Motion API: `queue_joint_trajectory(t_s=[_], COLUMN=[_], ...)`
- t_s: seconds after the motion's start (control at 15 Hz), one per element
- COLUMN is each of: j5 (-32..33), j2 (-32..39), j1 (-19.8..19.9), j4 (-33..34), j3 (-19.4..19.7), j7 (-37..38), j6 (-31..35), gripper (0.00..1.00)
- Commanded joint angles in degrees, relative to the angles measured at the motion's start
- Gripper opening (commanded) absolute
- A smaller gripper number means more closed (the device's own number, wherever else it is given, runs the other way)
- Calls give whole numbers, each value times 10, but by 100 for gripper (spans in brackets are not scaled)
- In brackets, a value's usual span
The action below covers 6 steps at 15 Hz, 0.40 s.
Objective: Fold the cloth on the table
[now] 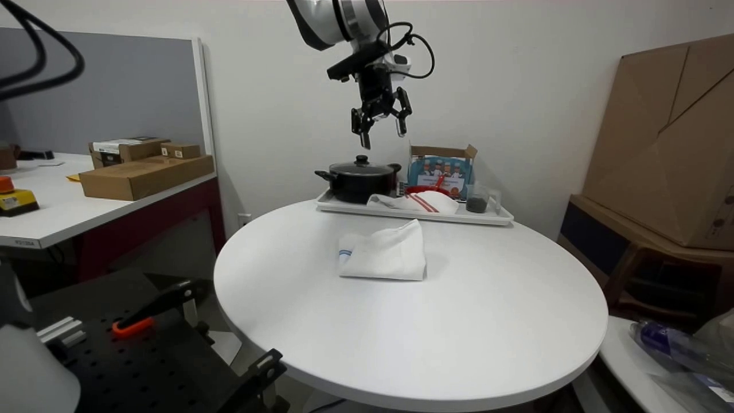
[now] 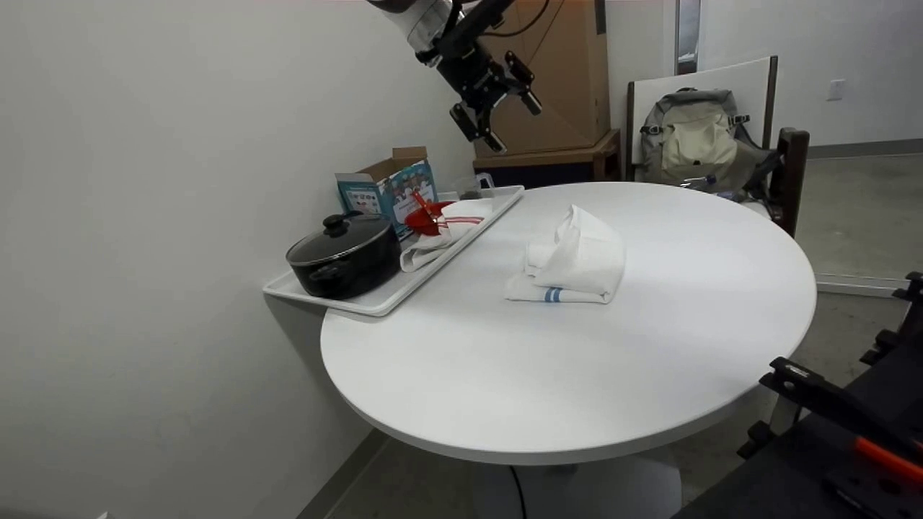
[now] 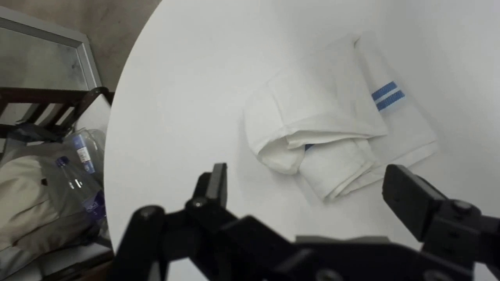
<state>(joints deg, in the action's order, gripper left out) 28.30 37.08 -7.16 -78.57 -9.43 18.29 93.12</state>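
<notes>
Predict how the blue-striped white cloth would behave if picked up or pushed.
The blue-striped cloth is probably floppy: its loose folds gape open, so lifting one layer could let the rest unfold. It seems light, given the thin fabric edges in the wrist view. Pushed across the table, it would likely bunch or slide, since nothing weighs it down.

We see a round white table with a blue-striped white cloth folded loosely on top and a white tray partly overhanging the table's edge.
</notes>
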Motion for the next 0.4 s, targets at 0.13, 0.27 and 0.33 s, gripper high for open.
queue_joint_trajectory(t_s=[0.13, 0.27, 0.33], j5=[3, 9, 11], j2=[-50, -70, -74], j1=[-52, -56, -57], j4=[-77, -106, -112], j3=[66, 69, 69], j7=[50, 64, 67], j6=[73, 85, 87], gripper=[100, 100, 100])
